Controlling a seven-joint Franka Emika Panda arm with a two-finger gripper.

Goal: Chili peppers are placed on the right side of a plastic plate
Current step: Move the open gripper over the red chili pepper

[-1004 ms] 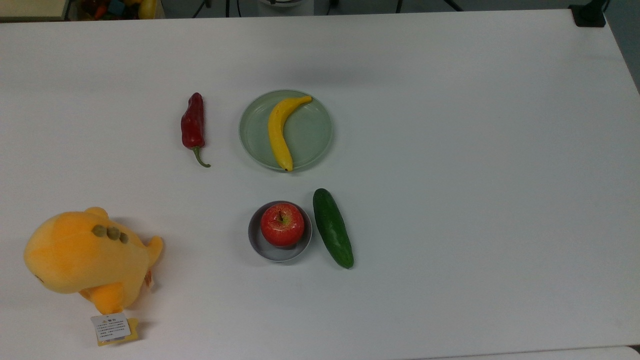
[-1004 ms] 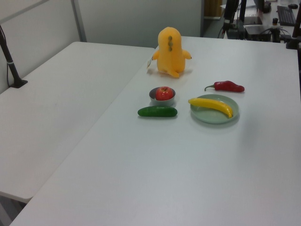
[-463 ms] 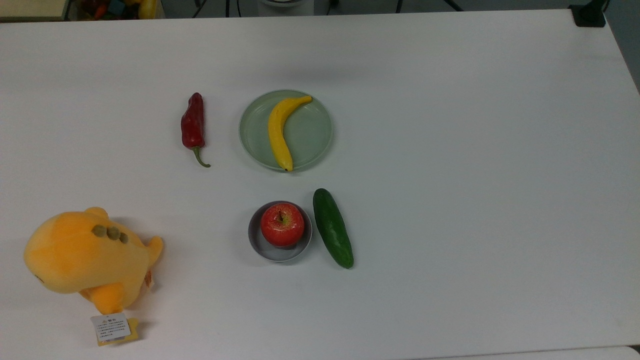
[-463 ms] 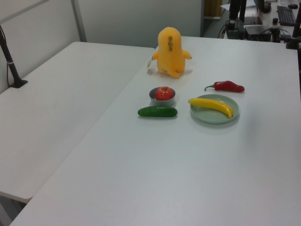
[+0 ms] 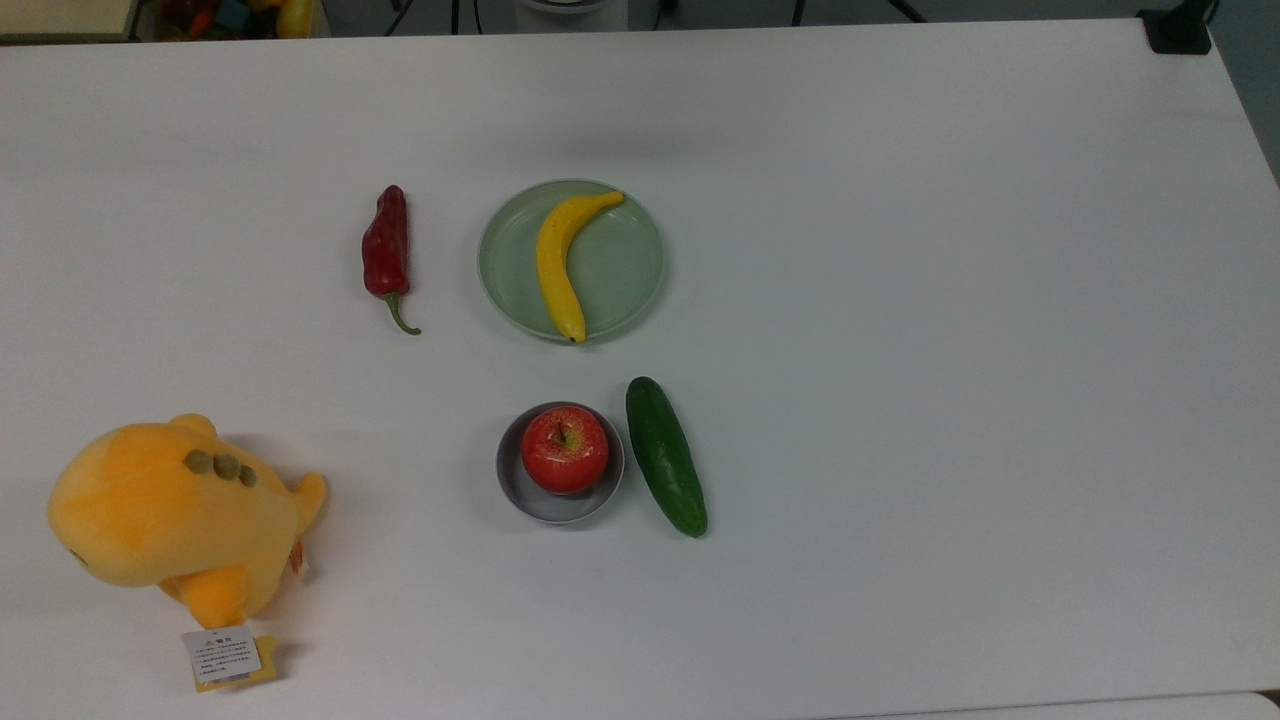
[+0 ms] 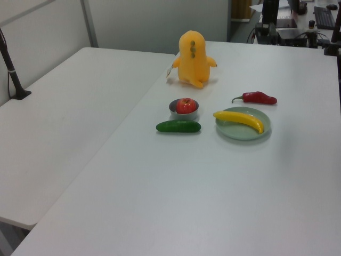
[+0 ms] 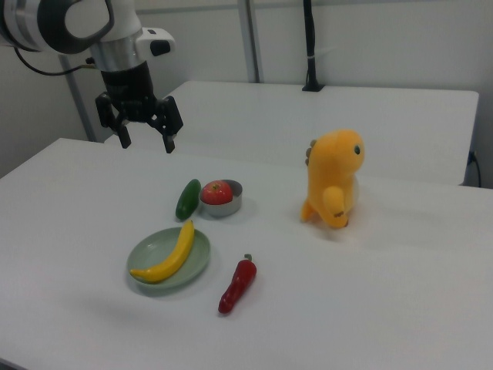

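We are holding the gripper (image 7: pixel 146 141) high above the table (image 7: pixel 370 293), pointing down, fingers spread and empty. The chili pepper is lying beside the plastic plate (image 5: pixel 625 265), on the top view's left.

We are in a robotics lab or test room set up inside an office space. We see plain white tables (image 6: pixel 176 192) pushed together, bare grey partition walls (image 6: pixel 154 24), and black camera poles (image 7: pixel 310 42) clamped to table edges. In the left view's far right corner a desk carries a keyboard (image 6: pixel 323 16) and cables. In the right view a white robot arm (image 7: pixel 73 23) hangs over toy props: a plush toy (image 7: pixel 333 179) and plastic fruit.
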